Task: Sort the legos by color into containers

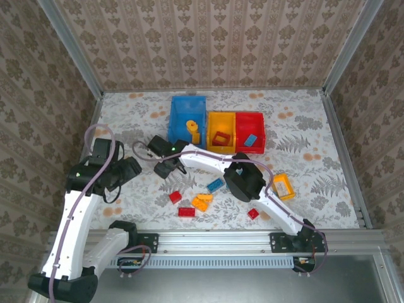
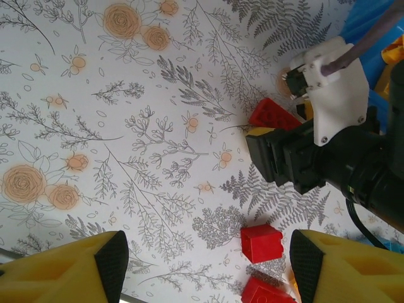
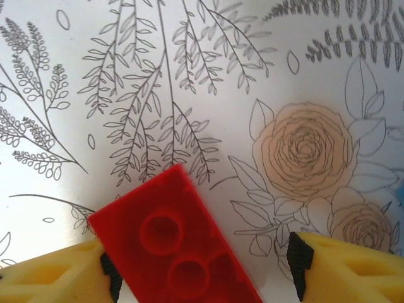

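A red lego (image 3: 173, 243) lies underside up between the fingers of my right gripper (image 3: 202, 271). It touches the left pad, and a gap stays at the right pad, so the jaws are open. This gripper (image 1: 164, 167) hangs left of the table's middle, below the blue container (image 1: 187, 110). My left gripper (image 2: 205, 268) is open above the cloth, with a small red lego (image 2: 261, 242) near its right finger (image 2: 302, 262). In the top view the left gripper (image 1: 134, 170) is just left of the right one. The yellow container (image 1: 221, 123) and red container (image 1: 250, 123) stand beside the blue one.
Loose legos lie near the front: two red (image 1: 175, 197) (image 1: 186, 211), an orange one (image 1: 202, 202), a blue one (image 1: 215, 185), another red (image 1: 253, 214) and a yellow frame (image 1: 283, 187). The right arm's elbow (image 1: 243, 180) is above them. The blue container holds two pieces, the others one each.
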Available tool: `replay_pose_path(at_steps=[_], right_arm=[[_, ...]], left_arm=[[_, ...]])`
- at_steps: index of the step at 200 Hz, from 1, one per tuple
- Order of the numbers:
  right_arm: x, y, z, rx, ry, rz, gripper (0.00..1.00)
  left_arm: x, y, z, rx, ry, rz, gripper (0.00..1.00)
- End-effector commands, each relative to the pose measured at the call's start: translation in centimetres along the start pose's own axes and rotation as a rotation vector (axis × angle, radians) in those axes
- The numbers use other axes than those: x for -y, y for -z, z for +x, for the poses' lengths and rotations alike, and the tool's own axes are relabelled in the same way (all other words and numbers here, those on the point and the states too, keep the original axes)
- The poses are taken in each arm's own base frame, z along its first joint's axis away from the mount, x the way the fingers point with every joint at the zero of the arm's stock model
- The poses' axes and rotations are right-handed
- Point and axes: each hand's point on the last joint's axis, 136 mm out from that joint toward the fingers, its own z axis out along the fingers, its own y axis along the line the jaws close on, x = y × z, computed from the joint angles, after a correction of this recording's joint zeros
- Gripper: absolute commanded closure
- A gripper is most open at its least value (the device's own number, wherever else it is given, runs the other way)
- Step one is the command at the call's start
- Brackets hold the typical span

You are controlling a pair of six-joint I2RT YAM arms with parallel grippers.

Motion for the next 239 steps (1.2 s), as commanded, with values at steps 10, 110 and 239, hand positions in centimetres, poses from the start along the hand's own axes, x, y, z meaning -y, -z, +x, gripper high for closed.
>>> replay_pose_path(at_steps=[10, 110, 239], right_arm=[[-0.9, 1.0, 0.8, -0.013, 0.026, 0.016, 0.56], [11.5, 18.5, 3.9, 0.186, -0.513, 0.112, 0.67], [27.7, 8.9, 6.6, -0.041, -1.034, 0.112, 0.61]], left_arm=[[0.0, 1.3, 0.2, 0.003, -0.041, 0.023, 0.29], [18.5, 0.4, -1.3, 0.020, -0.403, 0.484, 0.27], [30.0, -6.6, -0.2, -0.054, -0.599, 0.520, 0.27]])
